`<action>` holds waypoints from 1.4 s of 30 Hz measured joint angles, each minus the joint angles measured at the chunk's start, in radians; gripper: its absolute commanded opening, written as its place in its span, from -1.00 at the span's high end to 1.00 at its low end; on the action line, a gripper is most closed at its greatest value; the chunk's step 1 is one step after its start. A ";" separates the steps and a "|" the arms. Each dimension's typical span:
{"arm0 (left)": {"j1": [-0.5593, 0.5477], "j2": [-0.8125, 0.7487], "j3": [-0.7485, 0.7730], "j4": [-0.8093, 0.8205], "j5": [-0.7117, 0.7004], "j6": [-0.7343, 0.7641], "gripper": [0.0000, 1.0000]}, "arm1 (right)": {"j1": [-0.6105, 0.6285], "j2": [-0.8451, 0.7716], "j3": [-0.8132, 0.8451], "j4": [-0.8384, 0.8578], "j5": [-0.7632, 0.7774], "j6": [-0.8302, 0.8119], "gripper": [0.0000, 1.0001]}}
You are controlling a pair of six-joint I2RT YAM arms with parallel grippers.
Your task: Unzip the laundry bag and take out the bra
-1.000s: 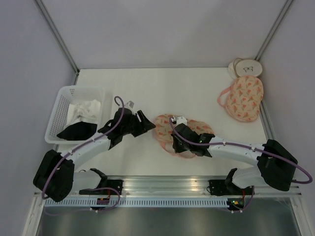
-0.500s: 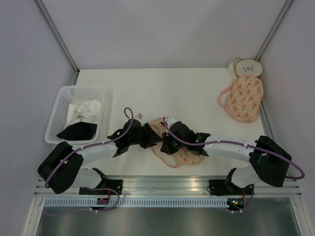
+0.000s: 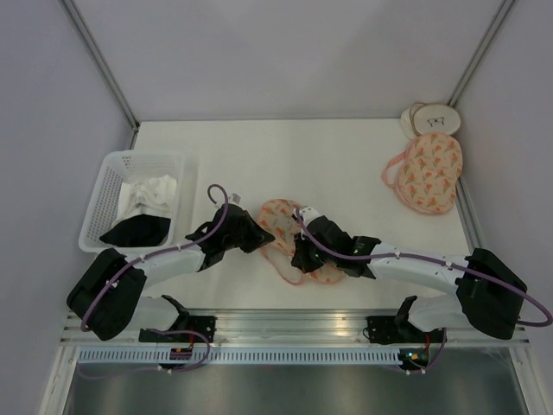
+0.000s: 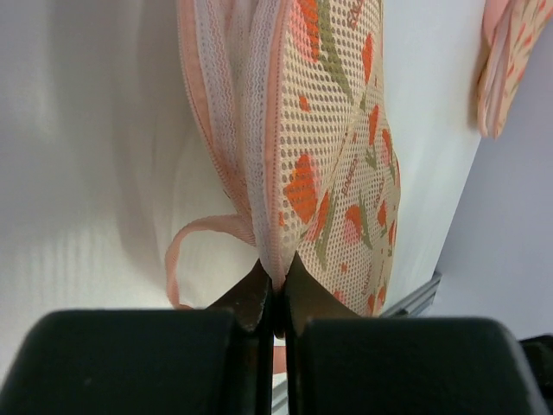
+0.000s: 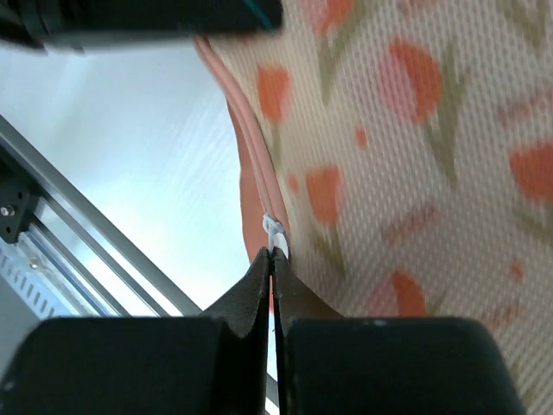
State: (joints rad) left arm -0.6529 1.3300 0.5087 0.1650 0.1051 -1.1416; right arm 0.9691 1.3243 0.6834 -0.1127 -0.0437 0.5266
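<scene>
Laundry bag (image 3: pixel 276 216) lies on the counter (image 3: pixel 328 164), left end effector (image 4: pixel 275 285) clamped on its edge, right end effector (image 5: pixel 271 264) pinching its zip pull (image 5: pixel 275 233).

White links (image 3: pixel 164 259), black joints (image 3: pixel 102 298), purple cables (image 3: pixel 216 192); left hand (image 4: pixel 275 290) and right hand (image 5: pixel 272 264) black.

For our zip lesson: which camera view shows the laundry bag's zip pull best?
Right wrist: the white zip pull sits at the right gripper's fingertips. Left wrist shows only the laundry bag's pinched edge; from above it is hidden.

basket (image 3: pixel 100 197): left (clothes (image 3: pixel 147 194) inside) | round pouch (image 3: pixel 426 173): far right
</scene>
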 measured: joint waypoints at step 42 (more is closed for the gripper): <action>-0.099 0.071 0.048 0.035 0.105 0.056 -0.26 | 0.002 -0.008 0.027 -0.020 0.004 -0.018 0.99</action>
State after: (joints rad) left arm -0.7521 1.4014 0.5568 0.2005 0.2096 -1.0855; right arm 0.9714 1.3163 0.7109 -0.1329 -0.0399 0.5087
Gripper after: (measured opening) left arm 0.640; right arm 0.007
